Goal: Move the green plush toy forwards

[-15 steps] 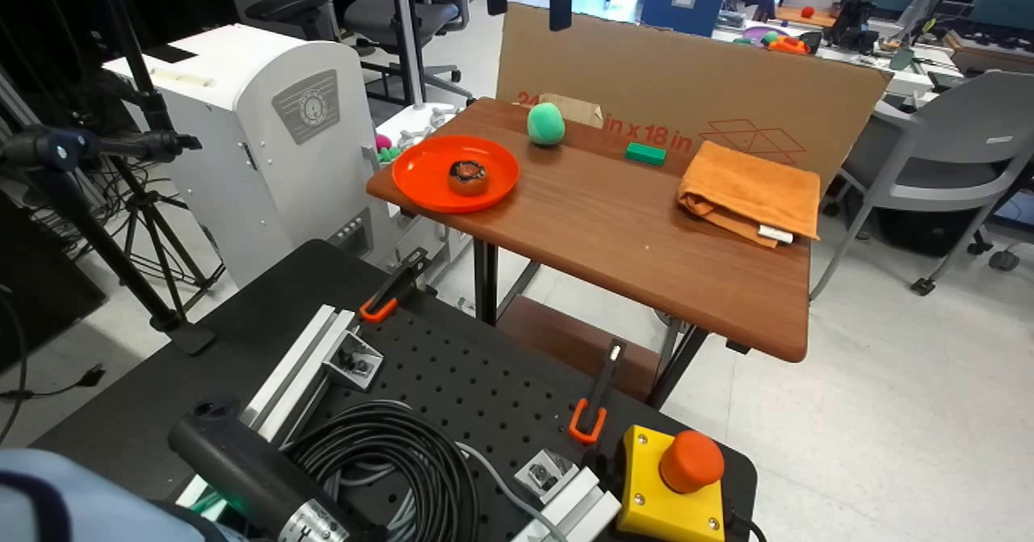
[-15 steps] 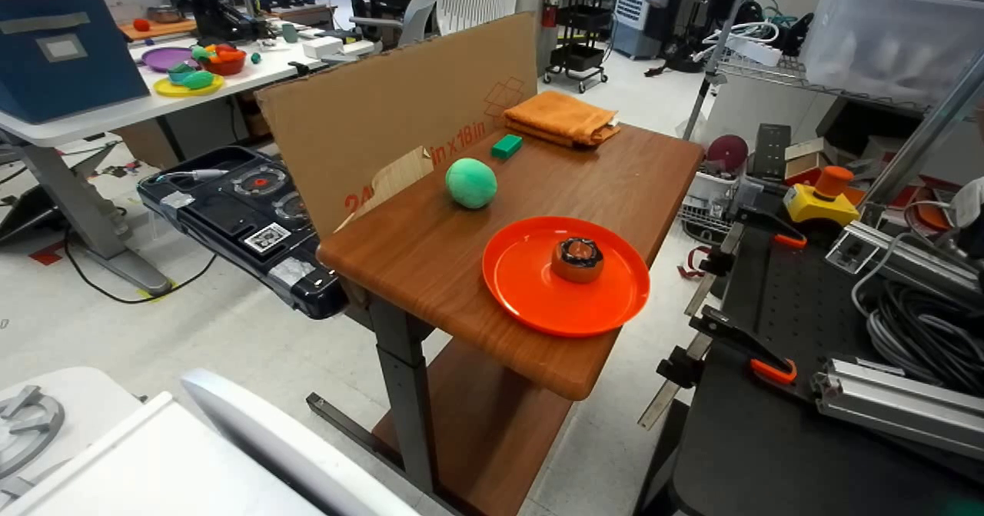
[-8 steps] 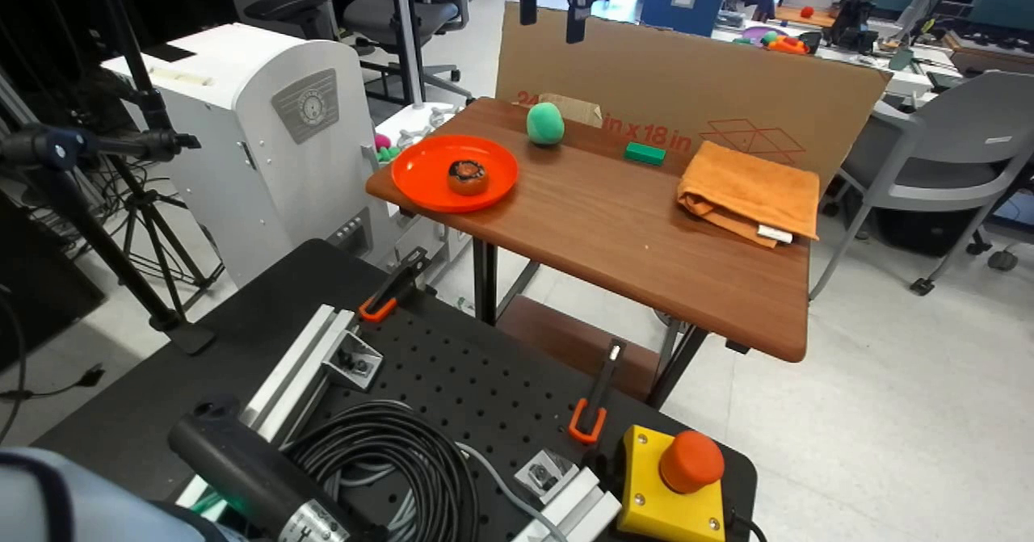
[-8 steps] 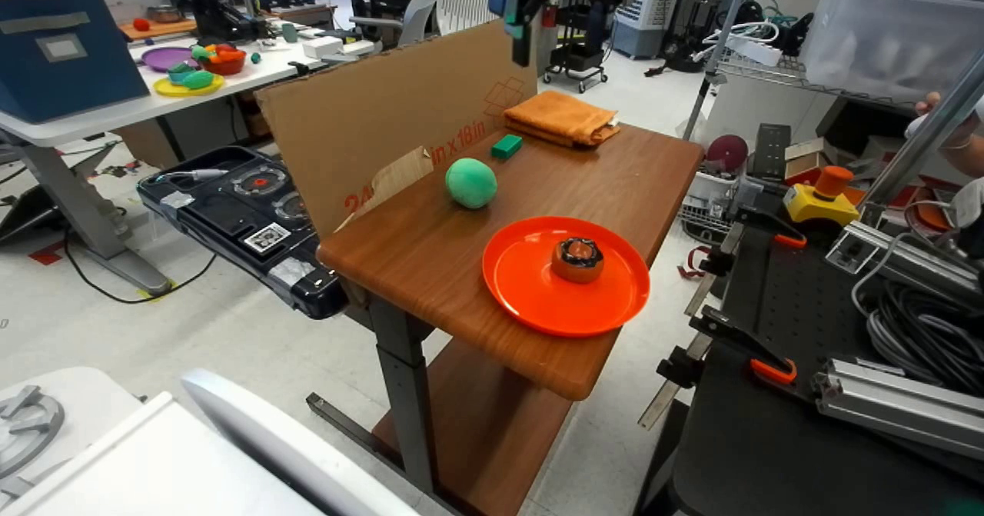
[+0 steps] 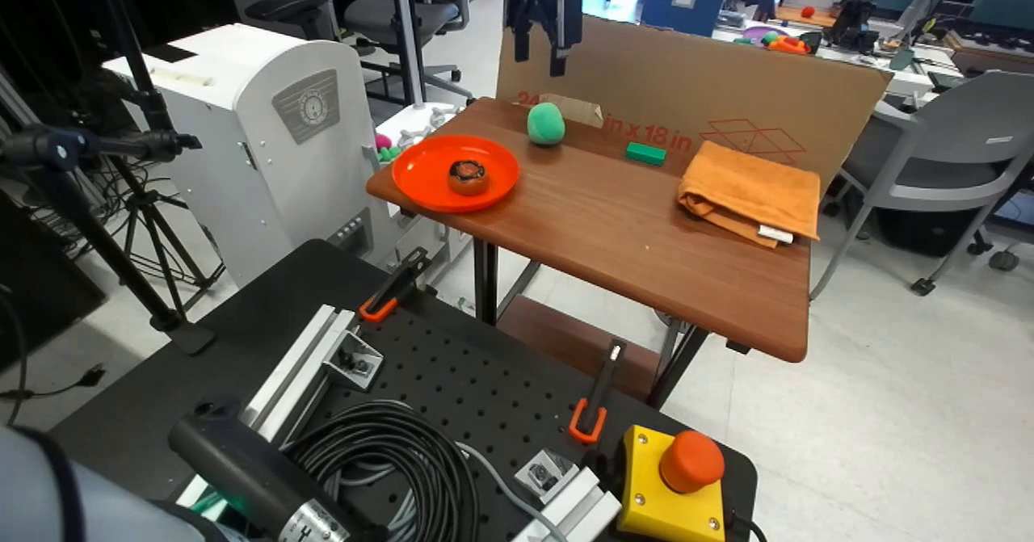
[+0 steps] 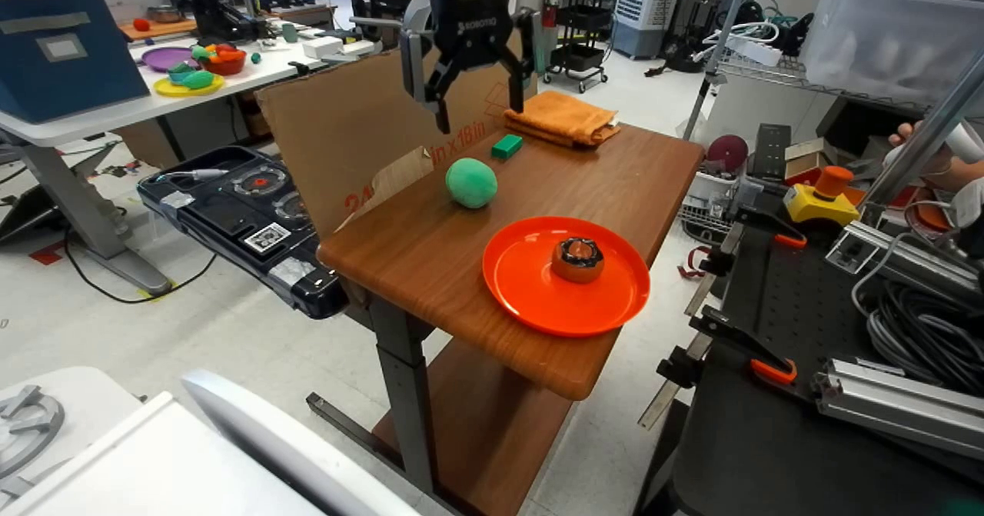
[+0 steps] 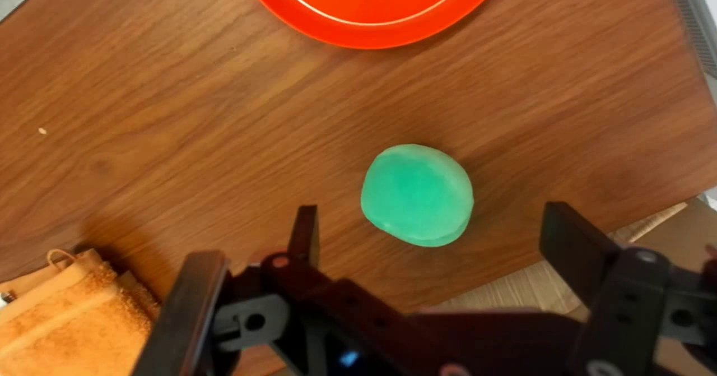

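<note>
The green plush toy [image 5: 546,124] is a round, bright green ball resting on the brown table near the cardboard sheet. It also shows in an exterior view [image 6: 471,183] and in the wrist view [image 7: 417,195]. My gripper [image 5: 540,61] is open and empty, in the air above the toy, with its fingers pointing down. In an exterior view the gripper [image 6: 480,114] is apart from the toy. In the wrist view the toy appears between and a little ahead of the two spread fingertips [image 7: 305,224], touching neither.
An orange-red plate [image 5: 420,191] holding a brown ring-shaped item [image 5: 468,177] lies beside the toy. A teal-green block [image 5: 645,153] and a folded orange cloth [image 5: 751,191] lie on the table [image 5: 614,235]. The cardboard sheet [image 5: 687,73] stands along the table's back edge.
My gripper has come down and moved over toward the toy; it has stayed open and empty over the last second. The toy, plate, block and cloth have not moved.
</note>
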`<action>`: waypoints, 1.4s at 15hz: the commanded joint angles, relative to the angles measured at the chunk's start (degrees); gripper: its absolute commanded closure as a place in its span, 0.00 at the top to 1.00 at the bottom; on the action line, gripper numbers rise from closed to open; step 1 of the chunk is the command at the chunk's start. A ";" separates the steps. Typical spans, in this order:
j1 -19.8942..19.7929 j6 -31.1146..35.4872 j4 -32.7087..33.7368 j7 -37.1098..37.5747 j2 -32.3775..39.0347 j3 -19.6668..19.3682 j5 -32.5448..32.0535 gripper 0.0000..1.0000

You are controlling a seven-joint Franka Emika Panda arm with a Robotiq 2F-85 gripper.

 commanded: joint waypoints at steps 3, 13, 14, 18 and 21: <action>3.29 -9.44 16.89 1.92 11.87 -3.48 1.66 1.00; 3.59 -24.00 39.46 3.22 29.03 -5.25 4.12 1.00; 3.60 -24.68 41.26 3.64 30.39 -5.45 4.17 0.75; 3.35 -25.94 45.49 4.31 33.33 -5.79 4.40 0.49; 3.07 -26.80 44.30 3.65 31.83 -4.29 3.93 0.28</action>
